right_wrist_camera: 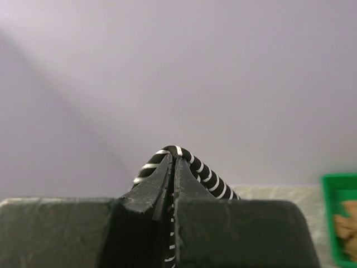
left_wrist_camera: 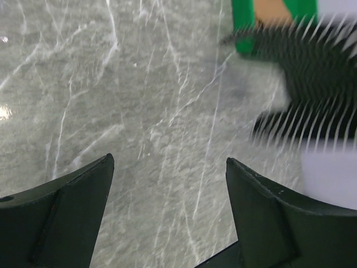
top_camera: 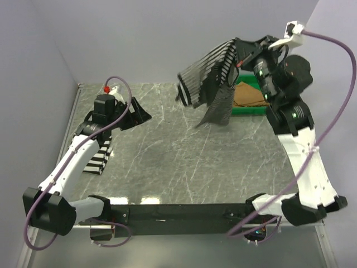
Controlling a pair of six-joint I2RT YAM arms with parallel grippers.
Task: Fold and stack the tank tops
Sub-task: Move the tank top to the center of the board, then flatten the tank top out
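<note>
My right gripper (top_camera: pixel 239 54) (right_wrist_camera: pixel 174 159) is shut on a fold of the thin-striped tank top (top_camera: pixel 209 84) (right_wrist_camera: pixel 207 171) and holds it high above the back right of the table. The cloth hangs down bunched and shows blurred in the left wrist view as thin stripes (left_wrist_camera: pixel 312 84). Over the left of the marble table (top_camera: pixel 184 162), my left gripper (top_camera: pixel 142 117) (left_wrist_camera: pixel 167 162) is open with nothing between its fingers. The wide-striped tank top (top_camera: pixel 99 159) lies folded beneath the left arm, partly hidden. The tan-brown tank top (top_camera: pixel 249 96) (left_wrist_camera: pixel 273 8) lies in the green tray.
The green tray (top_camera: pixel 248 110) (left_wrist_camera: pixel 241 33) (right_wrist_camera: pixel 329 223) stands at the back right, just under the hanging cloth. Lilac walls close in the back and left sides. Both arm bases sit on a black bar (top_camera: pixel 178 212) along the near edge.
</note>
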